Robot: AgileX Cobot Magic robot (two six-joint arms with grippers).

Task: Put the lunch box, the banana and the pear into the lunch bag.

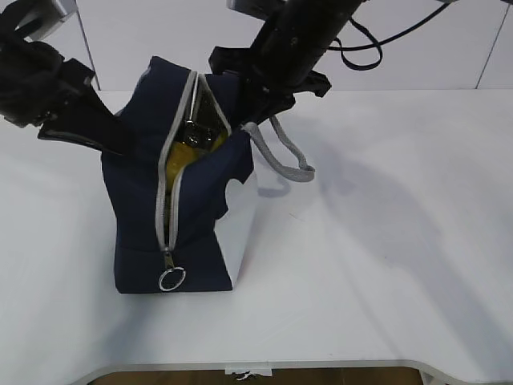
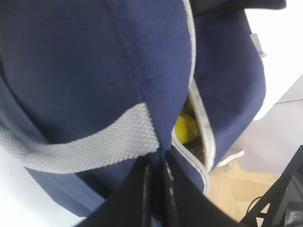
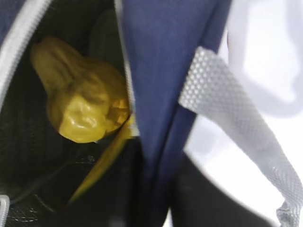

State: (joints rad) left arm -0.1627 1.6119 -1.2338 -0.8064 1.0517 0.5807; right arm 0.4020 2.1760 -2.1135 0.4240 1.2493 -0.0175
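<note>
The navy lunch bag point(image 1: 192, 216) stands on the white table with its grey zipper point(image 1: 166, 200) open along the top and down the front. My left gripper point(image 1: 127, 143) is shut on the bag's left top fabric point(image 2: 158, 172), next to a grey handle point(image 2: 85, 142). My right gripper point(image 1: 258, 111) is shut on the bag's right rim point(image 3: 158, 170). Inside the bag lies the golden-yellow pear point(image 3: 83, 101), its neck pointing up-left. A lemon-yellow fruit, likely the banana point(image 2: 185, 127), shows through the opening. Yellow shows in the exterior view point(image 1: 183, 156). The lunch box is hidden.
The bag's other grey handle point(image 1: 287, 156) hangs over its right side. The metal ring pull point(image 1: 171, 278) hangs at the bag's front bottom. The table's front edge runs along the bottom of the exterior view.
</note>
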